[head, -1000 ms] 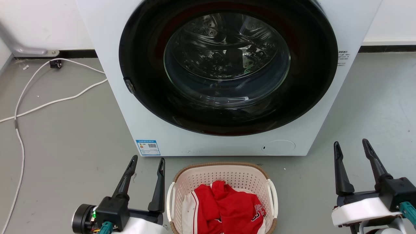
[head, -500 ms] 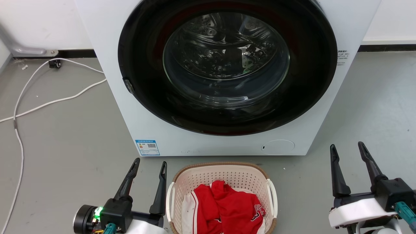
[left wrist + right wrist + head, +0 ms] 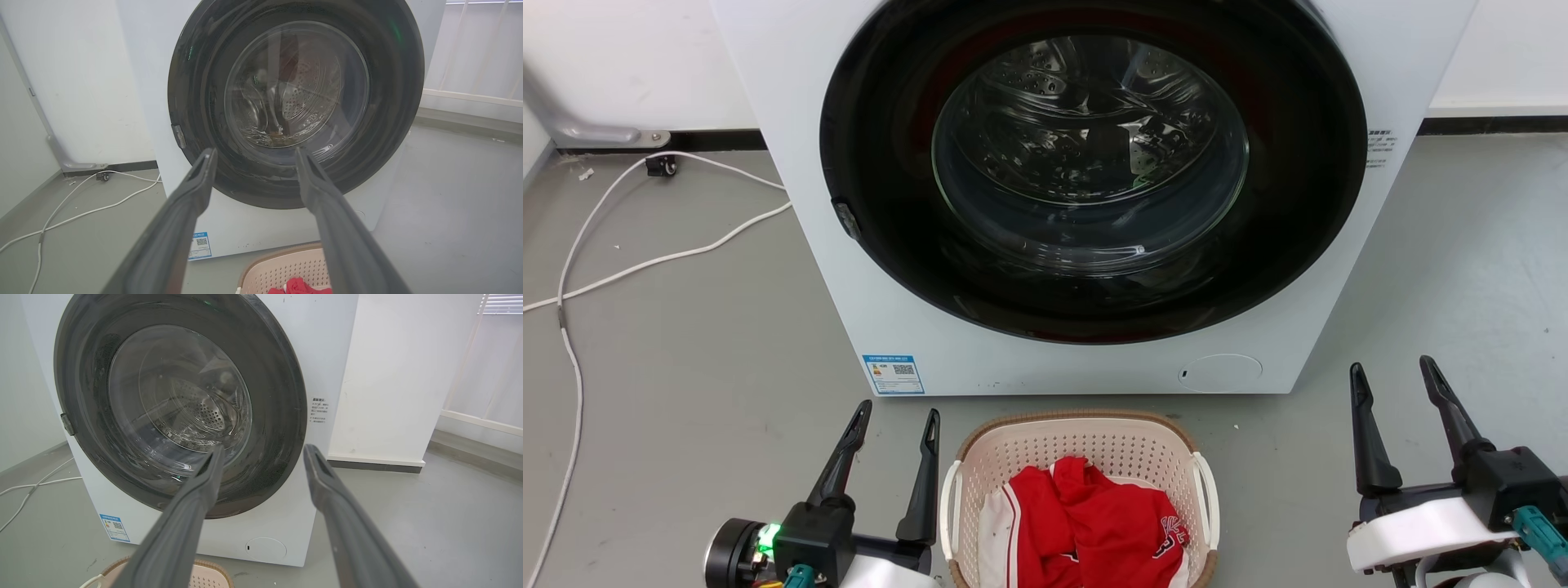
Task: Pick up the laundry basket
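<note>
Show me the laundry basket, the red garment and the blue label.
laundry basket [image 3: 1033, 447]: head view, far perforated wall.
red garment [image 3: 1111, 523]: head view, middle of cloth.
blue label [image 3: 893, 374]: head view, sticker's centre.

Head camera looks down, wrist cameras low and forward; all share the washer.

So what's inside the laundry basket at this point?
The laundry basket holds crumpled red clothing with a white red-trimmed piece at its left. The fabric hides the basket floor and anything underneath; the near end is cut off.
</note>
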